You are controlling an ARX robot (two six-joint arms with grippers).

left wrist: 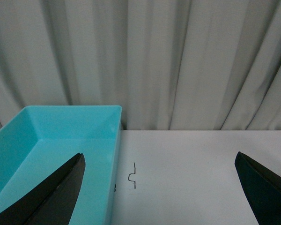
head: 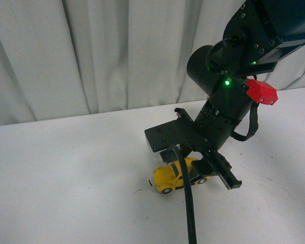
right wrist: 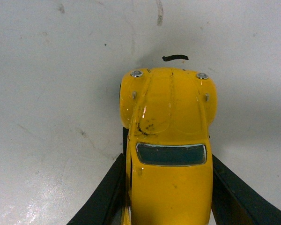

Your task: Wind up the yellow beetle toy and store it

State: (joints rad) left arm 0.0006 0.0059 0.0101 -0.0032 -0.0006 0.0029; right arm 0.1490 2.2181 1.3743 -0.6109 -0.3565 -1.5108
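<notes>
Right claw (right wrist: 168, 159) is clamped on the yellow beetle (right wrist: 167, 103), which is stood on the white table (head: 66, 178). Left claw (left wrist: 159, 158) is held apart near a teal bin (left wrist: 61, 131).

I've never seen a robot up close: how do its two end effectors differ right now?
The right end effector grips a yellow toy car; the left end effector holds nothing. The right's fingers are drawn in against the car; the left's are spread wide. Both have black fingers.

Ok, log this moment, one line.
right gripper: shut on yellow beetle toy, on table | left gripper: open, empty | teal bin: without toy
</notes>
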